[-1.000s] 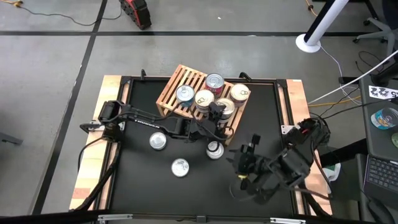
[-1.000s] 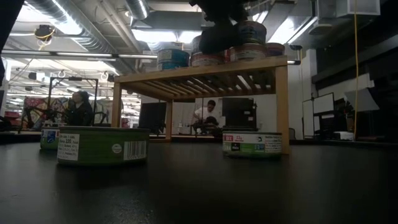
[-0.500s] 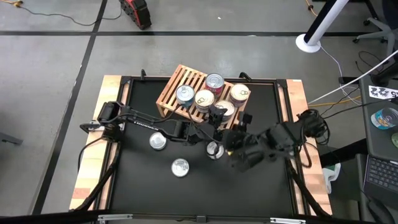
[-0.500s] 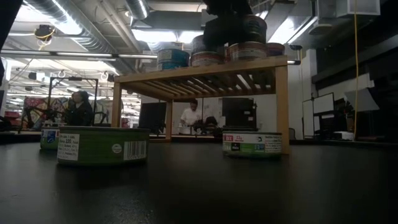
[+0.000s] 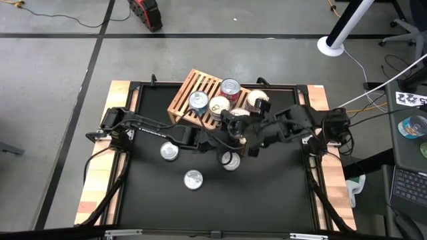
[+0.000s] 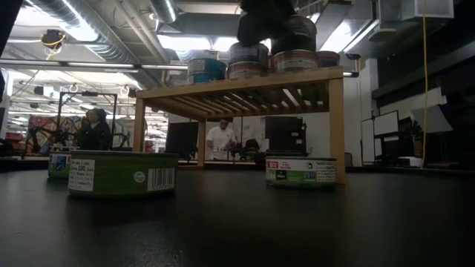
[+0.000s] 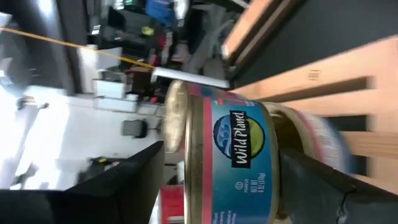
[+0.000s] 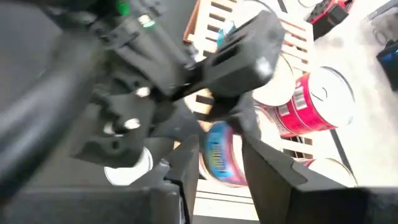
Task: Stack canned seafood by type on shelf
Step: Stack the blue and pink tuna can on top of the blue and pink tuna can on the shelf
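The left pincer (image 5: 235, 123) hangs over the near edge of the low rack of light wooden slats (image 5: 189, 92), its fingers pinching a round flat tin with a blue label and pink-red rim (image 7: 233, 163), which the left wrist view shows filling the gap between the two dark fingers (image 7: 124, 180), just above the wooden slats. The right pincer (image 5: 257, 133) sits just beside the left one, reaching in from the right side of the black bench (image 5: 280, 193); whether its fingers are spread or pressed together cannot be told.

On the rack stand several more tins with silver or pale pull-tab lids: a blue-sided one (image 5: 198, 101), a pale-lidded one (image 5: 219, 105), a red-sided one (image 5: 230, 88) and another pale one (image 5: 257, 99). Three loose tins lie on the bench near the rack: one (image 5: 169, 151) under the left arm, one (image 5: 193, 179) nearer the front, and one (image 5: 229, 161) just below the pincers. In the low view, two people show in the room beyond.
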Action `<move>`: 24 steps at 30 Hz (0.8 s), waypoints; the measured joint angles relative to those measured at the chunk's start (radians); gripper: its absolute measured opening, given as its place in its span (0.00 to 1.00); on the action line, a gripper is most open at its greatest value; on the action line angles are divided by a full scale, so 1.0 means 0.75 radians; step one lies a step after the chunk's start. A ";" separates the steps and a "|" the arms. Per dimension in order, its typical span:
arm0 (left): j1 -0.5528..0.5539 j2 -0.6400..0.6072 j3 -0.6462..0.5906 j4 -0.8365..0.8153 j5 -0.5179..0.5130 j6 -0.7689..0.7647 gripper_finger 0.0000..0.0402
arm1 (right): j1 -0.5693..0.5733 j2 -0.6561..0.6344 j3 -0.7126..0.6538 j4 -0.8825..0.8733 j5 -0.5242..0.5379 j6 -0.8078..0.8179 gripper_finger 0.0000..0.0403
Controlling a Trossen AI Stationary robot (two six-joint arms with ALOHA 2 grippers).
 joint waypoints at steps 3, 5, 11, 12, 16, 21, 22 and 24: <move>0.001 0.000 0.000 -0.082 0.045 -0.056 0.71 | -0.050 -0.004 0.000 0.001 -0.032 -0.006 0.30; 0.000 0.000 0.000 -0.092 0.048 -0.062 0.71 | -0.078 -0.004 0.000 0.001 -0.048 -0.012 0.30; 0.021 0.000 0.000 -0.087 0.121 -0.042 0.71 | -0.142 -0.004 0.000 0.001 -0.101 -0.040 0.30; 0.029 0.000 0.000 -0.086 0.133 -0.051 0.71 | -0.149 -0.004 -0.001 0.001 -0.101 -0.040 0.30; 0.055 0.000 0.000 -0.078 0.138 -0.095 0.71 | -0.147 -0.004 -0.001 0.001 -0.101 -0.076 0.30; 0.053 0.000 0.000 -0.076 0.138 -0.097 0.71 | -0.144 -0.004 -0.001 0.002 -0.104 -0.108 0.30; 0.053 0.000 0.000 -0.076 0.139 -0.098 0.71 | -0.145 -0.004 -0.001 0.002 -0.105 -0.108 0.30; 0.051 0.000 0.000 -0.076 0.138 -0.116 0.71 | -0.147 -0.004 -0.001 0.002 -0.112 -0.108 0.30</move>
